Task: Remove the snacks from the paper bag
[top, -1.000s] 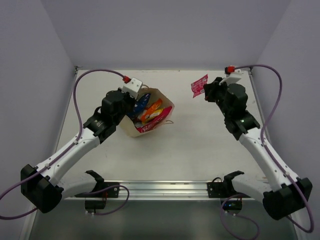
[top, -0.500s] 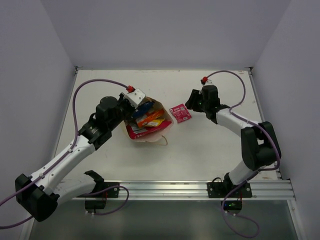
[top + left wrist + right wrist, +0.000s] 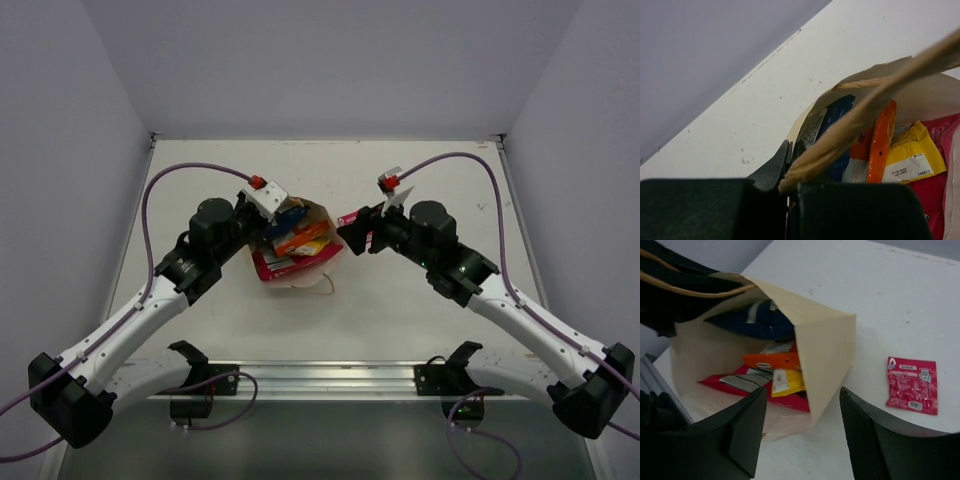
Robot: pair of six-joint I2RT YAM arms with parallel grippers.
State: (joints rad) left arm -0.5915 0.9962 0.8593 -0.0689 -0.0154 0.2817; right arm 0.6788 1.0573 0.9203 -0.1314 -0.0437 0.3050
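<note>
The paper bag (image 3: 318, 250) is open, its mouth facing up. My left gripper (image 3: 272, 212) is shut on the bag's upper rim (image 3: 855, 125). Inside the bag lie a blue-and-white bag (image 3: 755, 322), an orange packet (image 3: 772, 360), a yellow wrapper (image 3: 787, 381) and a large red bag (image 3: 795, 402). My right gripper (image 3: 804, 390) is open beside the bag's mouth, with nothing between its fingers (image 3: 742, 432). The small magenta packet (image 3: 911, 385) lies flat on the table just right of the bag, partly under my right gripper (image 3: 352, 232) in the top view.
The white table (image 3: 400, 320) has side walls on the left and right and a back wall. A metal rail (image 3: 320, 375) runs along the near edge. Purple cables loop above both arms.
My right gripper has let go of the magenta packet, opened, and swung left to the bag's mouth. The bag has tipped lower in the left gripper.
</note>
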